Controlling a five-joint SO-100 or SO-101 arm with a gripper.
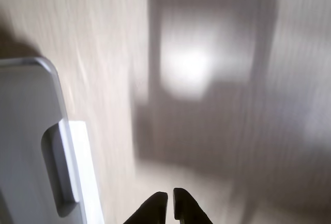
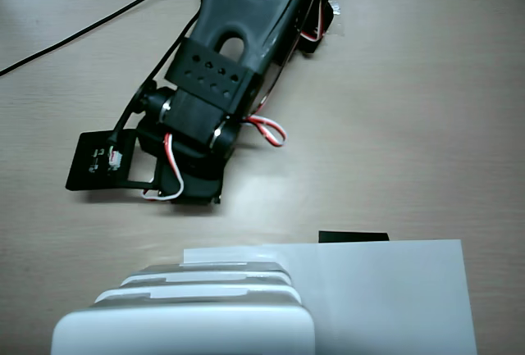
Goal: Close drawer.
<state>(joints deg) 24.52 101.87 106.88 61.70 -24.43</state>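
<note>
My gripper [image 1: 170,195] tips sit almost together, holding nothing.
At nine o'clock in my wrist view I see the drawer [image 1: 31,146] front, apart from them.

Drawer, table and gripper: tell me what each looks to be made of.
The drawer looks like smooth grey plastic with a paler rim; the rounded moulded corner and handle tab suggest it. The table appears to be pale wood or wood-look laminate, going by its fine straight grain and matt finish. The gripper seems to be black matt plastic, though blur hides detail.
</note>
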